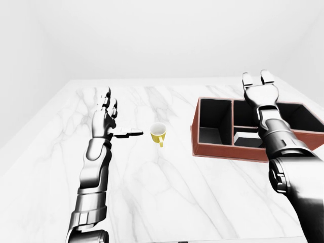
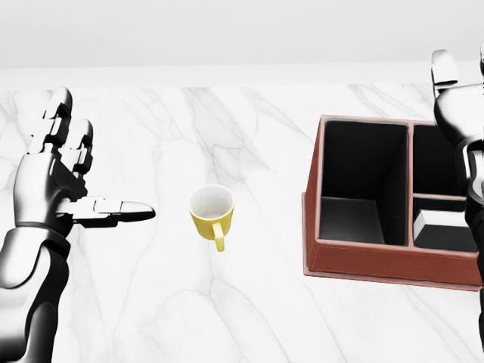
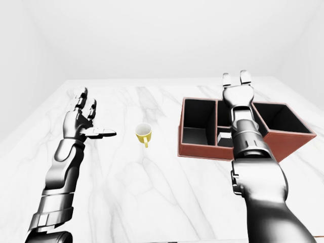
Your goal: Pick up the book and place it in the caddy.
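Observation:
The book [image 2: 448, 228], pale grey and white, lies flat in the small lower compartment of the red-brown caddy [image 2: 355, 260], which has black insides. My right hand [image 2: 456, 85] is raised above the caddy's upper right part, open, fingers pointing up, touching nothing. In the left-eye view the right hand [image 1: 256, 80] stands well above the book [image 1: 248, 139]. Far to the left my left hand [image 2: 89, 160] hovers over the marble, open, thumb stretched toward the right, holding nothing.
A yellow mug [image 2: 211, 211] stands on the white marble table [image 2: 227, 302] between my left hand and the caddy, handle toward the view's bottom. The caddy's tall left compartment [image 2: 354, 189] is black and holds nothing. White walls rise behind the table.

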